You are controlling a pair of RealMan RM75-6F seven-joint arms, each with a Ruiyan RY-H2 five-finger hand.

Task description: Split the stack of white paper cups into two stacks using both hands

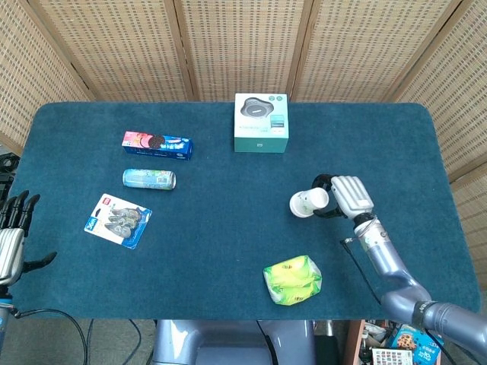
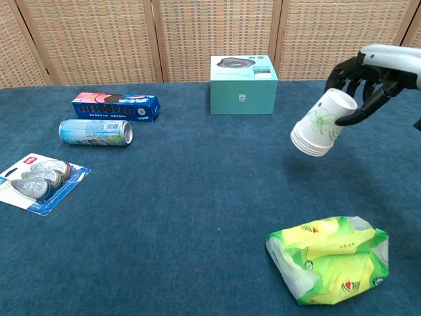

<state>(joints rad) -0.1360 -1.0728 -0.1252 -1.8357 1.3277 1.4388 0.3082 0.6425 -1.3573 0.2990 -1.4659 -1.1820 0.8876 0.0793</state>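
White paper cup stack [image 2: 321, 124] is off the table [image 1: 228, 228], held in the right hand [image 1: 346, 196], fingers [image 2: 360, 69] wrapped around its closed-base end. Stack tilted: long axis runs from the hand down and toward the robot's left, rims at the free low end. Free end points toward table centre, so that is the end the other hand can take.

Left hand [image 1: 11, 237] sits at the near left table edge, fingers apart, holding nothing, well apart from the stack. Right hand is the only one near the cups; left must cross most of the table, or the right must carry the stack leftward.

Between them: blister pack [image 1: 117, 220], can [image 1: 149, 178], cookie box [image 1: 157, 144]. Green packet [image 1: 293, 279] lies near edge, below the stack. Teal box [image 1: 261, 122] at far centre.
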